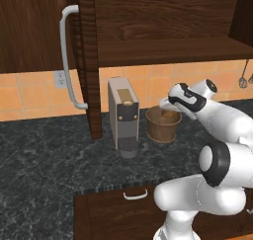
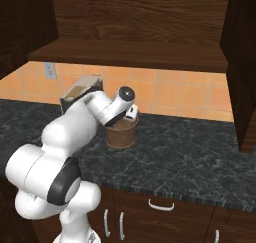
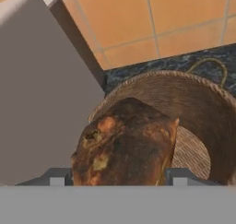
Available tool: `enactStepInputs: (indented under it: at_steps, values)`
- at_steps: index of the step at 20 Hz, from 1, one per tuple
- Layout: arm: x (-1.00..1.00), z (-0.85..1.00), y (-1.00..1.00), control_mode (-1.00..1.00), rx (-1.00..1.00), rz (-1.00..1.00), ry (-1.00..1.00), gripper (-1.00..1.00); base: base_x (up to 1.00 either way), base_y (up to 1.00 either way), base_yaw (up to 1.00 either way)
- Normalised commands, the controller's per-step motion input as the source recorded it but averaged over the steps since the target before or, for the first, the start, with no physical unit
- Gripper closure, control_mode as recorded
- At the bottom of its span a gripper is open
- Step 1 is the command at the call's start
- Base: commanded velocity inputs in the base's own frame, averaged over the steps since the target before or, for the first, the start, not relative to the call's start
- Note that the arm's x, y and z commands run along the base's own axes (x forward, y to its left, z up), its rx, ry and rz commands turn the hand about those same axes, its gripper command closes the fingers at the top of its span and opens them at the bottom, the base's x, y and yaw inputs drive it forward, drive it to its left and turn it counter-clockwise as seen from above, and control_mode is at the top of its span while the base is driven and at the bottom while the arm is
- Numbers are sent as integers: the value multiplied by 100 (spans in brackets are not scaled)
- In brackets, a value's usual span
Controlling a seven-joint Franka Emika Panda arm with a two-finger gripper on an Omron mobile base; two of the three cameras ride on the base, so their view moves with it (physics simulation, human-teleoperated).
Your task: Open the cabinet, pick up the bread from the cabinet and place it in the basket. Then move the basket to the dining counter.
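The golden-brown, speckled bread [image 3: 124, 144] sits between my two fingertips, and my gripper [image 3: 118, 177] is shut on it. It hangs just over the mouth of the round brown woven basket [image 3: 203, 112], whose thin wire handle lies at its far rim. On the black granite the basket [image 1: 162, 128] stands right of the coffee machine, with my gripper [image 1: 167, 104] directly above its rim. From the other side, my gripper [image 2: 131, 112] dips into the basket [image 2: 120, 136]. The cabinet [image 1: 163, 41] stands open, its door [image 1: 88, 61] swung out edge-on. The dining counter is out of view.
A grey boxy coffee machine [image 1: 123, 115] stands close to the basket's left and fills the left of the hand view [image 3: 41, 89]. The open door's silver handle [image 1: 68, 61] juts out at the left. Low drawers [image 1: 136, 194] lie below the counter's front edge. Utensils [image 1: 243, 81] hang on the tiled wall.
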Motion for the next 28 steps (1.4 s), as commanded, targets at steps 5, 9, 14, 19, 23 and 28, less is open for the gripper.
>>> enactStepInputs:
  at_steps: [5, 9, 14, 19, 23, 28]
  values:
    - [37, -44, 0, -100, 0, 0, 6, 100, 0, 0, 0]
    - [57, -25, 0, -100, 0, 0, 1, 100, 0, 0, 0]
    - [23, -28, -1, -100, 0, 0, 1, 100, 0, 0, 0]
    - [13, -20, 0, -100, 0, 0, 0, 100, 0, 0, 0]
    - [6, -21, -1, -100, 0, 0, 1, 100, 0, 0, 0]
    - [-11, -35, 12, -100, 0, 0, 2, -100, 0, 0, 0]
